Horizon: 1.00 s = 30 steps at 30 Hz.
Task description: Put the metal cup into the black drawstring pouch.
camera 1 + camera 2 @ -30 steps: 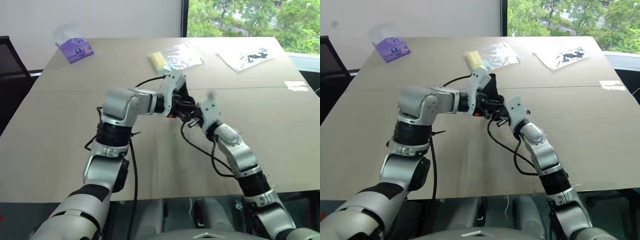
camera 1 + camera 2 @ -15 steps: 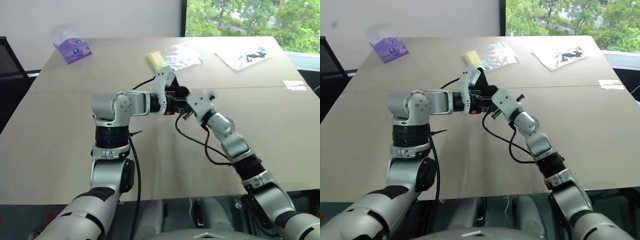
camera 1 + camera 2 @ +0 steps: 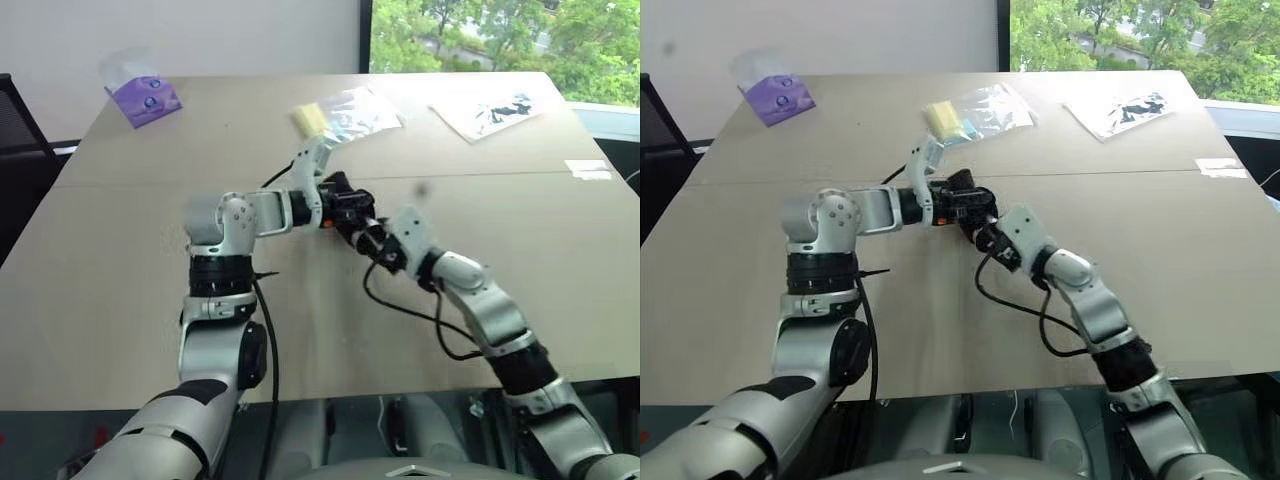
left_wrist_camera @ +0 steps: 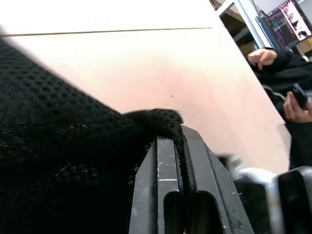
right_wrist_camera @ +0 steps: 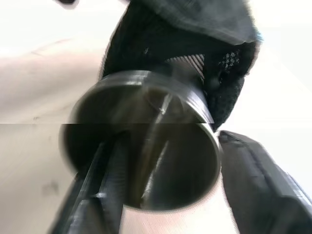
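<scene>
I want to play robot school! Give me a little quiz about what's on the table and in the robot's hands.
1. True or false: the left gripper is shut on the edge of the black drawstring pouch.
2. Which thing lies at the far left corner of the table? A) a metal spoon B) a purple packet C) a red ball
3. Fill in: in the right wrist view, the dark fabric right behind the metal cup is the black ___.

Key: 1 true; 2 B; 3 pouch.
</scene>
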Each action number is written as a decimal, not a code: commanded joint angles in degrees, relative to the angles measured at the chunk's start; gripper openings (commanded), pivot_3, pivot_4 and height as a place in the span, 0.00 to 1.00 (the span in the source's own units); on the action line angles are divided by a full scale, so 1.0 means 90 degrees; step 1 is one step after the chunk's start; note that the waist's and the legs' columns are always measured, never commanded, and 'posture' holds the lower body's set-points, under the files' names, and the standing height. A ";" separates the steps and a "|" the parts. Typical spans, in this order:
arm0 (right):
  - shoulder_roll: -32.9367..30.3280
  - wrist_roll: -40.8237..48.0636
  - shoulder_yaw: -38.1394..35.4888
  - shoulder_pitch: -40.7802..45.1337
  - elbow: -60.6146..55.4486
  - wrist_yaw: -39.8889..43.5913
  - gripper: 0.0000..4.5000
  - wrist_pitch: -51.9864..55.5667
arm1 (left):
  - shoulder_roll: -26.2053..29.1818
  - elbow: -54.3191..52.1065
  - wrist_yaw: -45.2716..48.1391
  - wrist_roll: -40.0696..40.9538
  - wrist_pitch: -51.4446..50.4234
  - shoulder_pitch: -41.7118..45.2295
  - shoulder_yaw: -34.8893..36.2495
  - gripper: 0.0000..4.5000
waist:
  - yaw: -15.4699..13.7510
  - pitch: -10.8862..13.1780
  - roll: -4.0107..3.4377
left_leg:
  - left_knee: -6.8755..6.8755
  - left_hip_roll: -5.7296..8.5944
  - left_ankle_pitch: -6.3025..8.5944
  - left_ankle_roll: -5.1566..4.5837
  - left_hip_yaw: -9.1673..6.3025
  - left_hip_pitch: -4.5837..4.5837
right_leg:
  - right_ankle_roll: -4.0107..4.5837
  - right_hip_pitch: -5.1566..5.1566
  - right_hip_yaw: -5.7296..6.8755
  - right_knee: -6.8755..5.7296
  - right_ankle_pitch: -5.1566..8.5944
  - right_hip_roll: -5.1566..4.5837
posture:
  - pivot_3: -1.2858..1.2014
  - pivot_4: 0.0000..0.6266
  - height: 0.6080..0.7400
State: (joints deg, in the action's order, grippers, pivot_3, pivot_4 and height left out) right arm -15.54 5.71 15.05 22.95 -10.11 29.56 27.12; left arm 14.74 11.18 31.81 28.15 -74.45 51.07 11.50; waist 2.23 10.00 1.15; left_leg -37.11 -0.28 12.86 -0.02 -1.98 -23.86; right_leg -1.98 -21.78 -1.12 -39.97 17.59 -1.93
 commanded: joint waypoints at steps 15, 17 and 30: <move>0.0259 0.0996 -0.0801 0.0076 -0.1282 -0.0330 0.93 0.1861 | 0.0259 0.0322 0.0305 0.0970 0.0194 0.0021 0.0605 0.00 | -0.0022 0.0000 0.0003 | -0.0002 0.0005 0.0000 -0.0002 -0.0002 -0.0003 | 0.0000 0.0001 0.0003 0.0000 0.0000 -0.0002 | 0.52 0.24 1.00; 0.0374 0.0871 -0.0649 0.0192 -0.0960 -0.0398 0.81 0.1780 | 0.0260 0.0244 0.0301 0.1005 0.0158 0.0010 0.0580 0.00 | -0.0022 0.0000 0.0003 | -0.0002 0.0005 0.0000 -0.0002 -0.0002 -0.0003 | 0.0000 0.0001 0.0004 0.0000 0.0000 -0.0001 | 0.52 0.24 1.00; 0.0855 0.0704 -0.0593 0.0799 0.0294 -0.0556 0.01 0.1160 | 0.0354 -0.0530 0.0150 0.1490 -0.0238 -0.0291 0.0526 0.00 | -0.0012 0.0000 0.0002 | 0.0000 0.0009 0.0000 -0.0002 -0.0001 -0.0003 | 0.0000 0.0000 0.0001 0.0001 0.0000 0.0000 | 0.52 0.24 1.00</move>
State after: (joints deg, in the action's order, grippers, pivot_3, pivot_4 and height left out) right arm -8.06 11.75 10.10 29.03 -6.15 24.44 38.53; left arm 17.31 9.52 33.15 39.83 -76.53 48.17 15.45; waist 2.12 10.00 1.17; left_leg -37.11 -0.20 12.86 -0.04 -2.00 -23.89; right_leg -1.98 -21.78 -1.10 -39.96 17.59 -1.93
